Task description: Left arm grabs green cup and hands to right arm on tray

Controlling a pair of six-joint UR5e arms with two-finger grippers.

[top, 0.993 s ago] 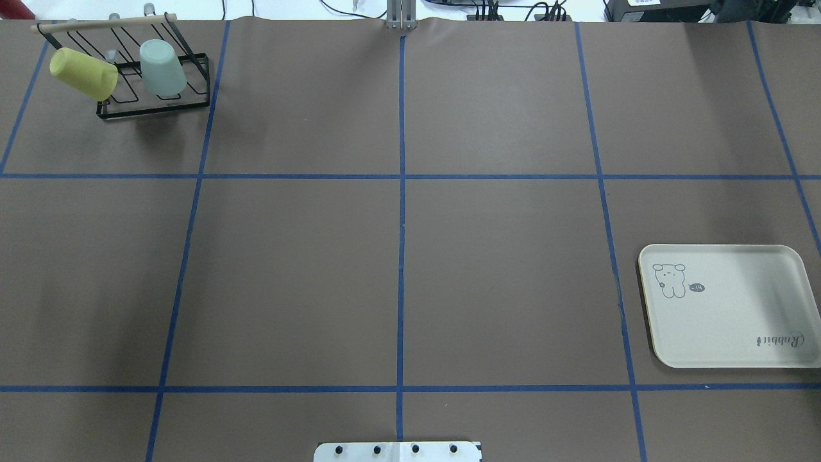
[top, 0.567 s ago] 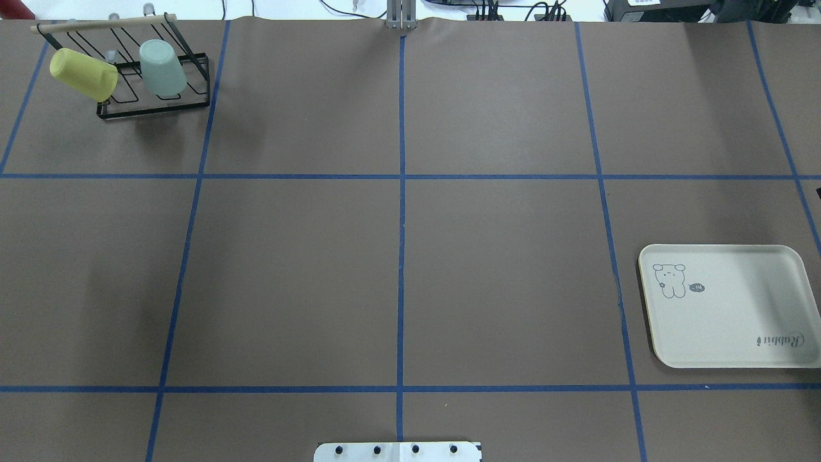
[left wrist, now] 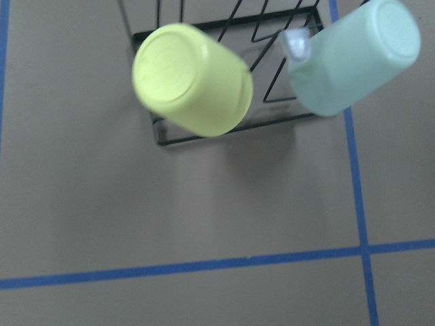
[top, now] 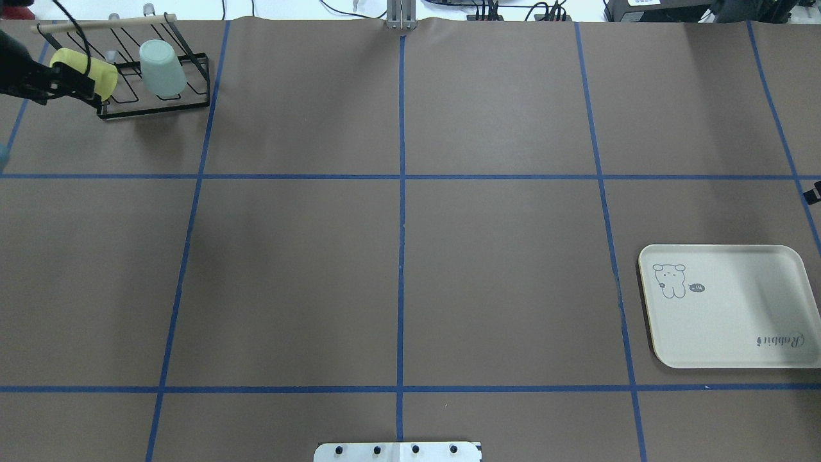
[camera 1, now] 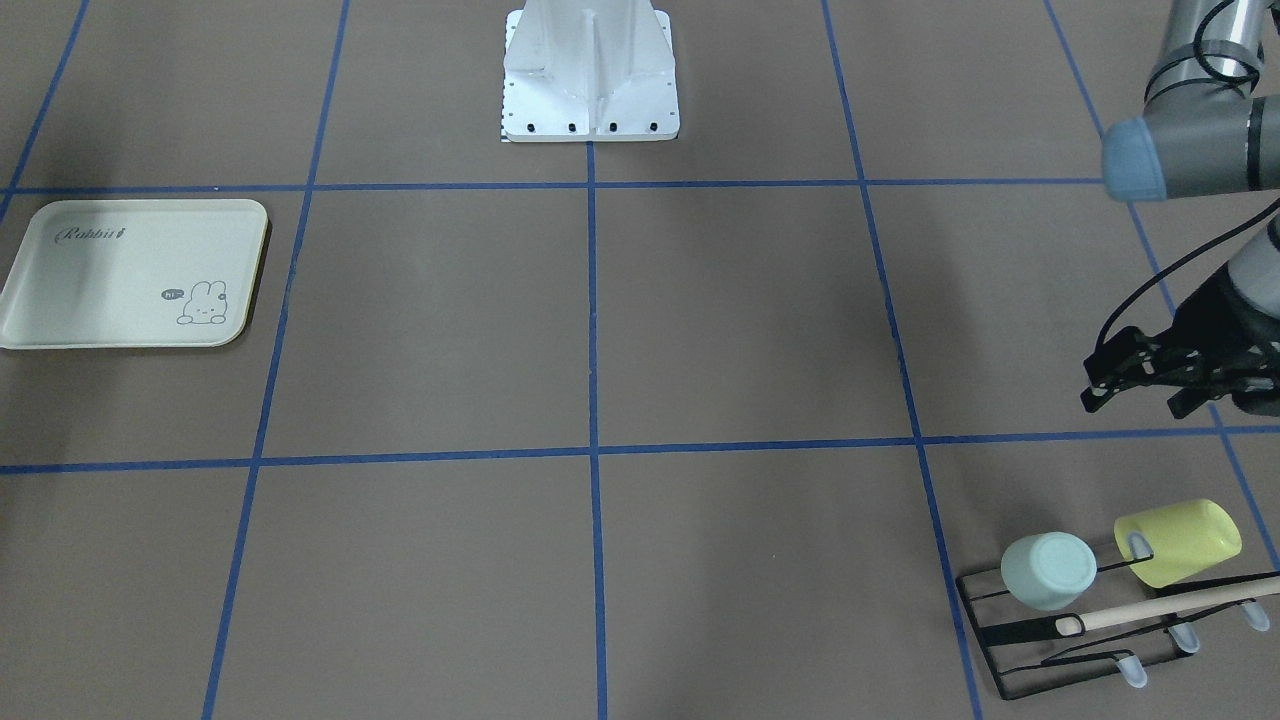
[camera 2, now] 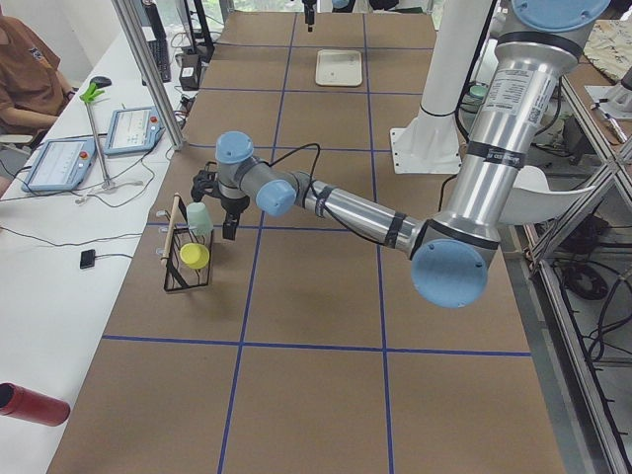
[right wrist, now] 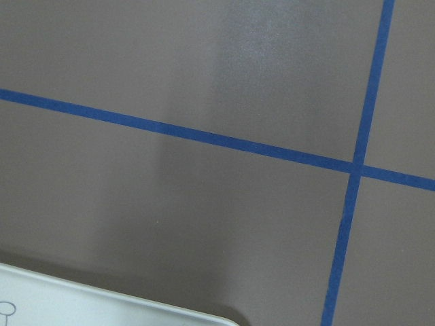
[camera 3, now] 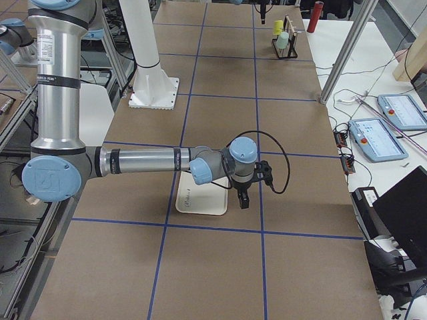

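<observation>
Hovering with its fingers spread and nothing between them, the left claw (camera 1: 1132, 405) hung at the right edge of the front-facing view. It was near the black wire rack (top: 154, 108) but apart from both cups.

The green cup (camera 1: 1047, 570) sat upside down on a rack peg at the lower right of that frame, closed base up and tilted. The yellow-green cup (camera 1: 1180, 540) was just beside it on the next peg. In the left wrist view the green cup showed at the upper right and the yellow-green one at the upper left.

By its look the green cup would be light, stiff and thin-walled. Its smooth tapered side would probably slide out of a loose pinch. A sensible hold would be across the side wall close to the base, with a pull along the peg so the rim did not catch. That would also leave the rim half free for the other claw.

Farther out, across the brown counter (top: 288, 276), the tray (top: 737, 321) lay at the lower right of the overhead view, well apart from the rack. The right claw (camera 3: 241, 199) hung just beside the tray, and it was spread.
</observation>
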